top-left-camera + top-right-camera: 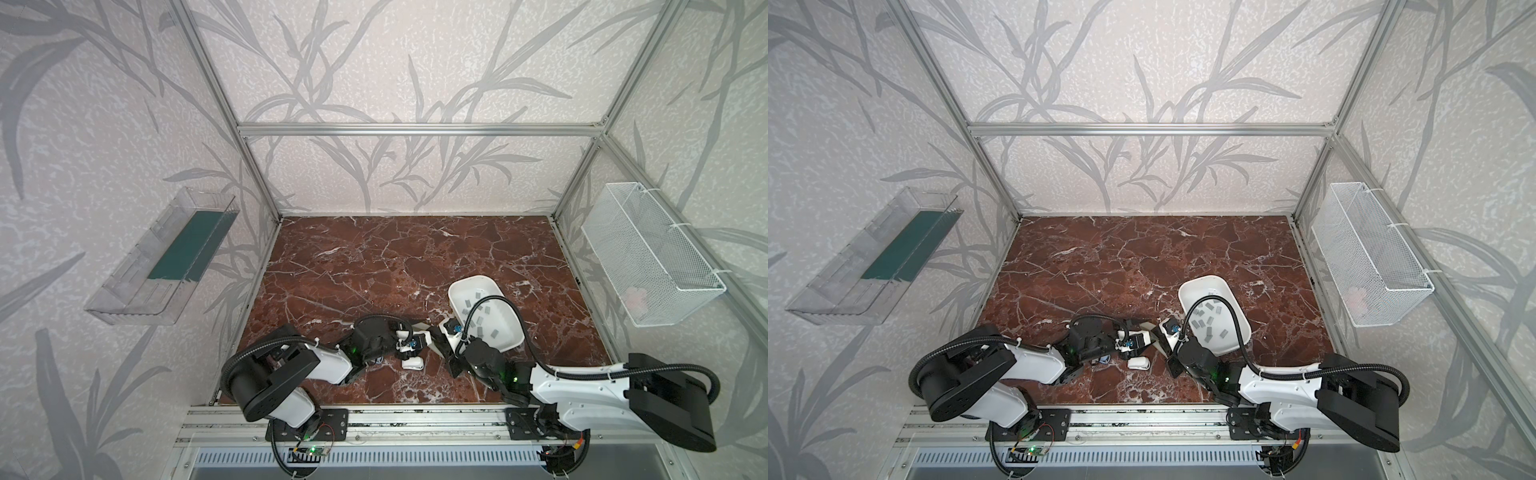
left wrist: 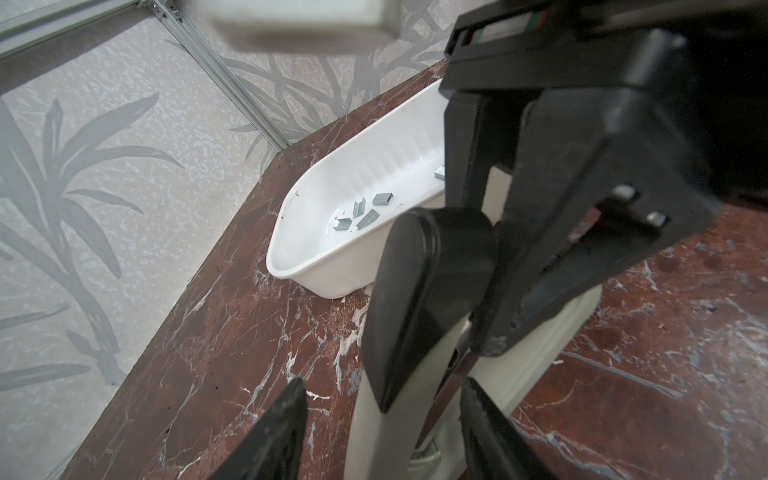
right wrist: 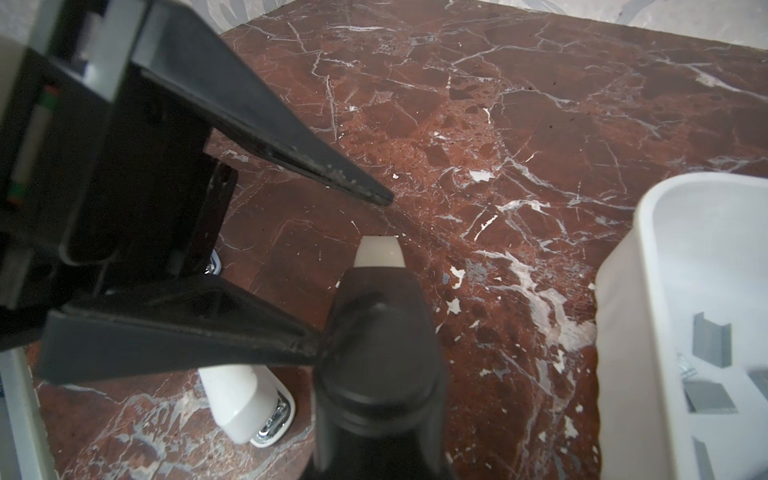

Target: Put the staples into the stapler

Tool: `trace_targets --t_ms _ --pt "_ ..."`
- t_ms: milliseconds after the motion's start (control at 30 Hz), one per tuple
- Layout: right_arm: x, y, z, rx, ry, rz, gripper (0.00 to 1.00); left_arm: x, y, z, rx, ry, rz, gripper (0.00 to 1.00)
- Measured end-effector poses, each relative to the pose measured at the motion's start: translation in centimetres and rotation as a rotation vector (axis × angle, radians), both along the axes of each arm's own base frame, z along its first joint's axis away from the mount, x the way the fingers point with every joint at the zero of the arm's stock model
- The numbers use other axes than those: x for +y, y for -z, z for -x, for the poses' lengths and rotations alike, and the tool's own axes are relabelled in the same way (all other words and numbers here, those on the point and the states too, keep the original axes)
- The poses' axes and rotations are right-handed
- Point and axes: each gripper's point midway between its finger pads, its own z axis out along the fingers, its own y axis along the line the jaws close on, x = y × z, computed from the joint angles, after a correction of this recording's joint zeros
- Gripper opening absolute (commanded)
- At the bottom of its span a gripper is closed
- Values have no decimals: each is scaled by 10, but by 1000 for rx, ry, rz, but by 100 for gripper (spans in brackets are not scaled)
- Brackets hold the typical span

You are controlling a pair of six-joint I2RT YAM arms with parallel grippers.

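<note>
Near the tray [image 2: 332, 274] of staples [image 2: 368, 219] lies a small white stapler [image 3: 243, 399]. The right gripper [image 2: 478, 291] clamps the black-topped stapler [image 2: 415, 299]; the left gripper [image 2: 384, 388] straddles it, jaws parted, gripping nothing.

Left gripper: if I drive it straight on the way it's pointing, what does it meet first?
Likely the black-topped stapler, which sits between the open fingers of the left gripper. The white tray lies beyond it. Depth is hard to judge.
</note>
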Motion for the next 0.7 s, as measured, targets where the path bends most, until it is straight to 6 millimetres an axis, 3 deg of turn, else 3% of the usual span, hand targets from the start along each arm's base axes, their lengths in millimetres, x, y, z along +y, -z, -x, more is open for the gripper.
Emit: trace_targets --t_ms 300,700 --pt "2 1 0 5 -1 -8 0 -16 -8 -6 -31 11 35 56" --pt "-4 1 -6 -8 49 1 0 -17 -14 -22 -64 -66 70 52"
